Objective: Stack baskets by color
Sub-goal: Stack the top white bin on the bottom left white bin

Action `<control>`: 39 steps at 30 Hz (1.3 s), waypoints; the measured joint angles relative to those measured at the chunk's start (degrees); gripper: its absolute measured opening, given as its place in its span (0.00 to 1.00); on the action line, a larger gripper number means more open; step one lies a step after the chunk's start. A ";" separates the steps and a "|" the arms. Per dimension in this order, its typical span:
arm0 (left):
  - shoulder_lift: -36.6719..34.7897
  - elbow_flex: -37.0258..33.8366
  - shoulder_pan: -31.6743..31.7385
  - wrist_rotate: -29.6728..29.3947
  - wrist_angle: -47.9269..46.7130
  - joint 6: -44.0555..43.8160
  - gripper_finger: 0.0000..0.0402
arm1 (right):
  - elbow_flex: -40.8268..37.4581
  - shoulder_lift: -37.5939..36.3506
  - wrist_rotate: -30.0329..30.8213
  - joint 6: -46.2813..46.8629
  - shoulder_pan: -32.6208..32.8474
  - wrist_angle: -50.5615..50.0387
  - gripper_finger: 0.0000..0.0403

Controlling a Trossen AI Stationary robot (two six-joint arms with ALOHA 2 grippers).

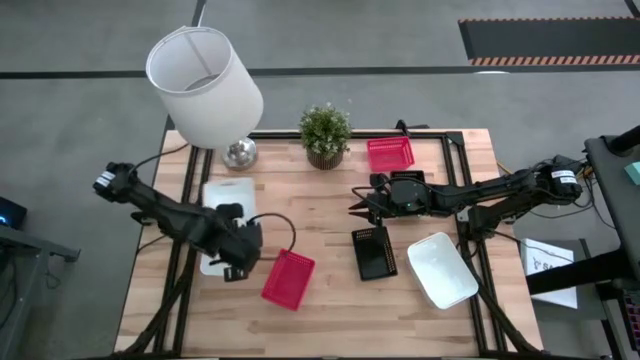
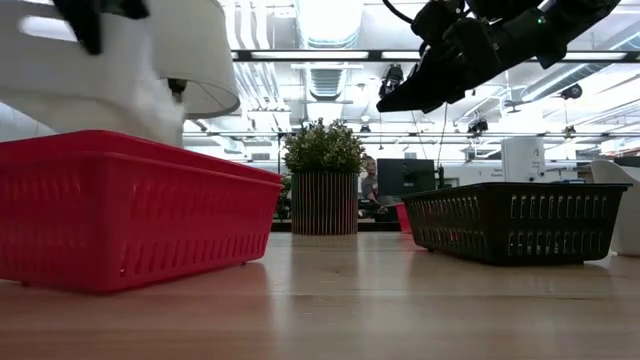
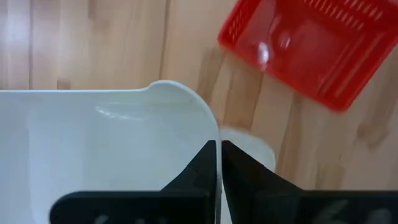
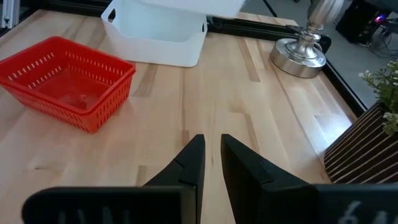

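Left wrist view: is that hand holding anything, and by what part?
Yes. The left hand is shut on the rim of a white basket, near its corner. The right hand holds nothing.

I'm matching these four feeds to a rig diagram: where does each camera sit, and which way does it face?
High: overhead, straight down; both arms, left gripper, right gripper.
Low: table height, level across; one dark arm overhead, black basket.
Left wrist: past shut fingers pinching a white basket.
Right wrist: past own empty fingers, across the table.
Shared: red basket in both wrist views.

Left gripper [image 1: 238,252] apparently on white basket [image 1: 226,195], beside red basket [image 1: 288,279]
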 joint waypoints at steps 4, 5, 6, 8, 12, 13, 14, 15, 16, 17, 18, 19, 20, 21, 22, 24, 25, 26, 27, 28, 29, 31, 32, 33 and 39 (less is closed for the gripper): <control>1.20 0.57 -3.70 2.09 -3.69 -5.09 0.00 | 0.00 0.02 0.11 -0.39 0.00 0.00 0.11; 1.25 0.46 -4.59 2.87 -3.46 -5.59 0.00 | 0.00 0.02 0.12 -0.46 0.00 0.00 0.11; 1.28 0.40 -5.50 3.24 -3.44 -6.27 0.00 | 0.00 0.01 0.13 -0.62 0.00 0.00 0.11; 1.30 0.37 -7.00 3.48 -4.24 -6.97 0.00 | 0.00 0.00 0.13 -0.66 0.00 0.05 0.11; 1.28 0.33 -8.90 3.78 -4.73 -8.02 0.00 | 0.00 0.02 0.13 -0.68 0.00 1.12 0.11; 1.28 0.27 -9.17 3.49 -3.87 -7.89 0.00 | 0.00 0.02 0.13 -0.74 0.00 1.31 0.11; 1.26 0.08 -9.37 3.39 -2.87 -7.78 0.00 | 0.00 0.02 0.13 -0.77 0.00 1.32 0.11; 1.26 -0.11 -9.47 3.42 -1.97 -7.74 0.00 | 0.00 0.02 0.13 -0.77 0.00 1.31 0.11; 1.26 -0.42 -9.48 3.49 -0.61 -7.77 0.00 | 0.00 0.02 0.13 -0.76 0.00 1.30 0.11; 1.26 -0.70 -9.60 3.71 0.63 -7.93 0.00 | 0.00 0.02 0.13 -0.66 0.00 1.29 0.11; 1.26 -1.04 -9.83 3.78 1.58 -8.11 0.00 | 0.00 0.02 0.13 -0.60 0.00 1.31 0.11; 1.24 -1.46 -10.07 3.80 2.42 -8.15 0.00 | 0.00 0.02 0.13 -0.60 0.00 1.29 0.11; 1.24 -1.87 -10.32 3.91 2.95 -8.15 0.00 | 0.00 0.13 0.13 -0.60 0.00 1.33 0.11; 1.24 -2.35 -10.50 3.91 3.29 -8.19 0.00 | 0.00 0.19 0.13 -0.60 0.00 1.29 0.11; 1.24 -2.88 -10.62 3.93 3.35 -8.28 0.00 | 0.00 0.24 0.13 -0.66 0.00 1.23 0.11; 1.24 -3.88 -10.63 3.98 3.24 -9.17 0.00 | 0.00 0.24 0.13 -0.72 0.00 1.28 0.11; 1.26 -4.17 -10.63 3.98 3.40 -9.61 0.00 | 0.00 0.24 0.13 -0.74 0.00 1.31 0.11; 1.26 -4.43 -10.60 3.98 3.72 -9.73 0.00 | 0.00 0.24 0.13 -0.75 0.00 1.28 0.11; 1.26 -4.69 -10.60 3.95 4.14 -9.74 0.00 | 0.00 0.24 0.13 -0.75 0.00 1.27 0.11; 1.26 -5.10 -10.60 3.97 4.90 -9.71 0.00 | 0.00 0.24 0.13 -0.75 0.00 1.27 0.11; 1.26 -5.58 -10.60 4.04 5.56 -9.71 0.00 | 0.00 0.24 0.13 -0.75 0.00 1.28 0.11; 1.26 -6.60 -10.60 5.09 6.18 -9.72 0.00 | 0.00 0.24 0.13 -0.75 0.00 1.27 0.11; 1.26 -7.05 -10.60 5.82 6.35 -9.82 0.00 | 0.00 0.24 0.13 -0.75 0.00 1.27 0.11; 1.26 -7.42 -10.60 6.38 6.37 -9.88 0.00 | 0.00 0.24 0.13 -0.75 0.00 1.27 0.11; 1.26 -8.22 -10.60 6.47 6.37 -9.36 0.00 | 0.00 0.24 0.13 -0.55 0.00 1.31 0.11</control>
